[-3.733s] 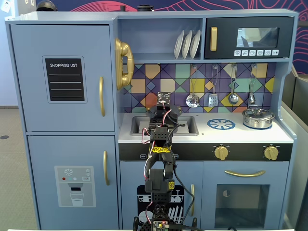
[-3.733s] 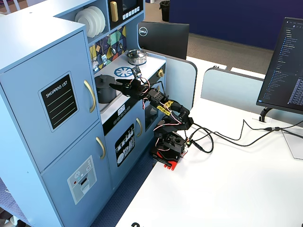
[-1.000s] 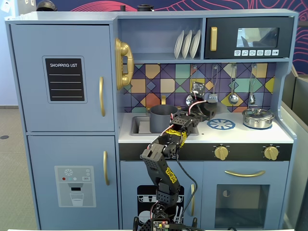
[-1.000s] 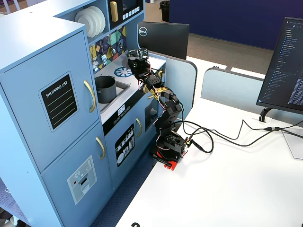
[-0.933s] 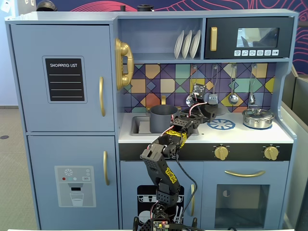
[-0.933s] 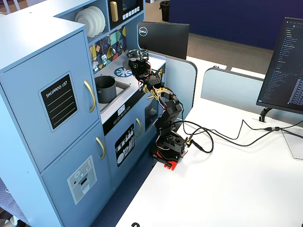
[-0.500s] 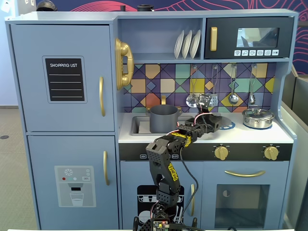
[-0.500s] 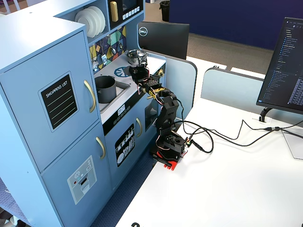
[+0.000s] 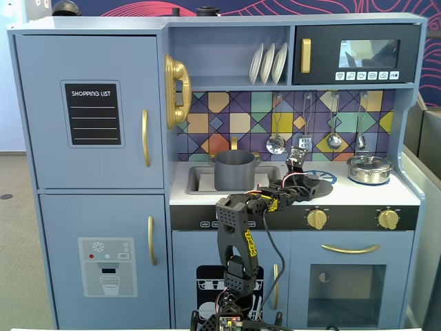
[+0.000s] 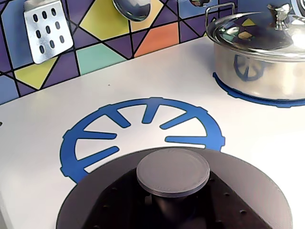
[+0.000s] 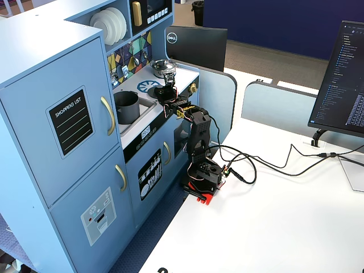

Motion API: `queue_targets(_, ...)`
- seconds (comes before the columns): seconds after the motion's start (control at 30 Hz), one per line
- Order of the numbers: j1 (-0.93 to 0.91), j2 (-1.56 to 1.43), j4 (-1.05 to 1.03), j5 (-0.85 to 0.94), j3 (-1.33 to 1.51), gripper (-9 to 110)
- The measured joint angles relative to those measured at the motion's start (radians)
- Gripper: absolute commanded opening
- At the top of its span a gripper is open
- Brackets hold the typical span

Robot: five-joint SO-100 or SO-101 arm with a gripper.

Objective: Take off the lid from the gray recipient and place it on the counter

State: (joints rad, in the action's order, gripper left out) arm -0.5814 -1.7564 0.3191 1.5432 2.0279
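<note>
The black two-finger gripper (image 9: 311, 183) hangs low over the white flat countertop (image 9: 358, 192), just this side of the blue-and-white round burner print (image 10: 143, 129). It carries the flat round matte dark-gray lid (image 10: 181, 200), whose small central knob fills the lower middle of the wrist view. The fingers themselves show above the lid's disc there, on either side of the knob, but are too small in both fixed views, so whether they pinch the knob or merely rest against it cannot be told for sure. The lid's far edge overlaps the near arc of the burner print in the wrist view; whether it touches the counter cannot be told.

Bare white counter lies to the left of the print and between the print and the backsplash. To the right in the wrist view, the smaller shiny silver pot with its own lid (image 10: 259, 52) stands on a second blue ring, apart from the gray lid with a strip of bare counter between. Behind, a perforated metal spatula (image 10: 47, 28) and a spoon hang against the coloured tile backsplash (image 10: 100, 52), clear of the counter.

The tall matte dark-gray cylindrical pot (image 9: 233, 170) stands uncovered in the recessed sink (image 9: 200, 181), to the left of the gripper in a fixed view and well apart from the lid. The arm (image 11: 196, 128) reaches up from its base (image 11: 203, 176) on the white table (image 11: 284, 227) over the counter's front edge.
</note>
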Motion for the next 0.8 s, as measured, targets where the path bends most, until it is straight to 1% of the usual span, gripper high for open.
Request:
queue_targets(0.23,0.000,0.043,0.064,0.000,0.009,0)
queue_targets(0.27,0.000,0.046,0.072,0.003,0.009,3)
queue_targets(0.4,0.000,0.048,0.091,0.008,0.017,21)
queue_targets(0.47,0.000,0.048,0.092,0.014,0.017,24)
queue_targets(0.8,-0.038,0.043,0.091,0.028,0.023,24)
